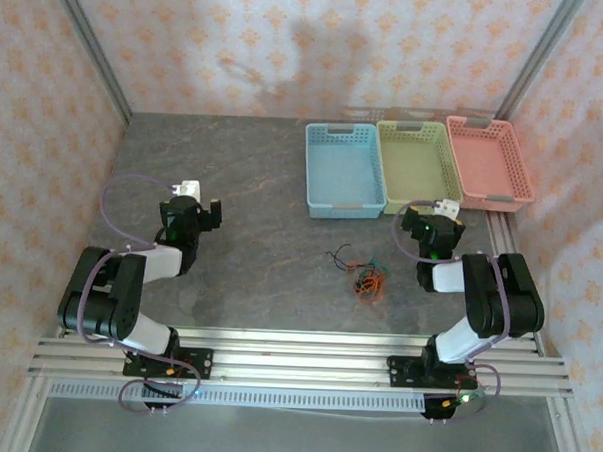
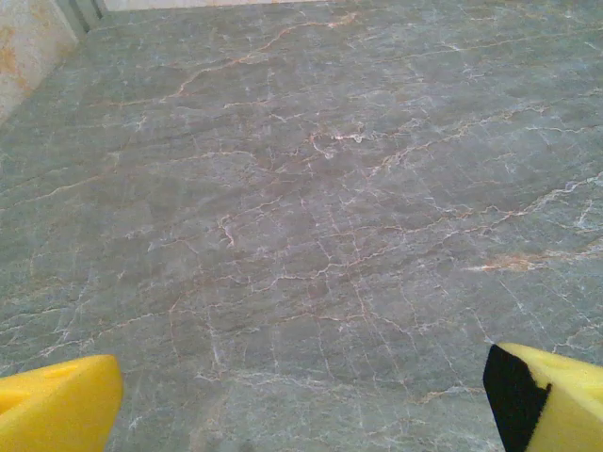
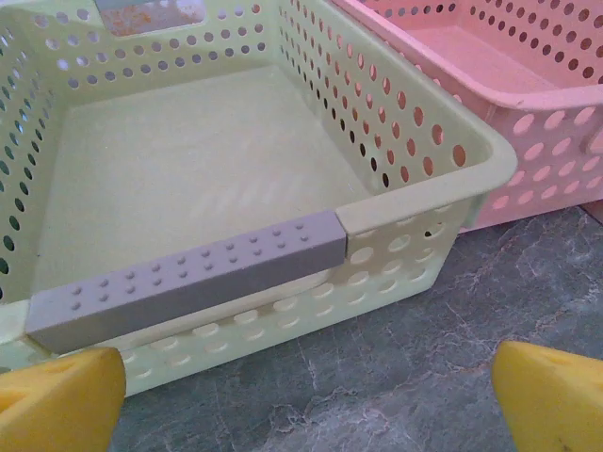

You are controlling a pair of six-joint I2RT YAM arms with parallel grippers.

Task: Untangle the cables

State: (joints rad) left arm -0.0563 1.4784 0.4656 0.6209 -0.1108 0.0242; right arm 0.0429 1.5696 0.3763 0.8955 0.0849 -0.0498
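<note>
The cables (image 1: 363, 272) lie in a small tangled heap of orange-red, black and greenish wires on the grey table, between the two arms and nearer the right one. My left gripper (image 1: 194, 203) hovers at the left, far from the heap; its yellow fingertips (image 2: 57, 410) stand wide apart over bare table. My right gripper (image 1: 440, 218) is right of the heap, facing the green basket (image 3: 283, 141); its yellow fingertips (image 3: 551, 395) are wide apart with nothing between them.
Three baskets stand in a row at the back right: blue (image 1: 313, 176), green (image 1: 385, 170) and pink (image 1: 524, 176). The green basket's near rim carries a grey handle (image 3: 188, 278). Patterned walls enclose the table.
</note>
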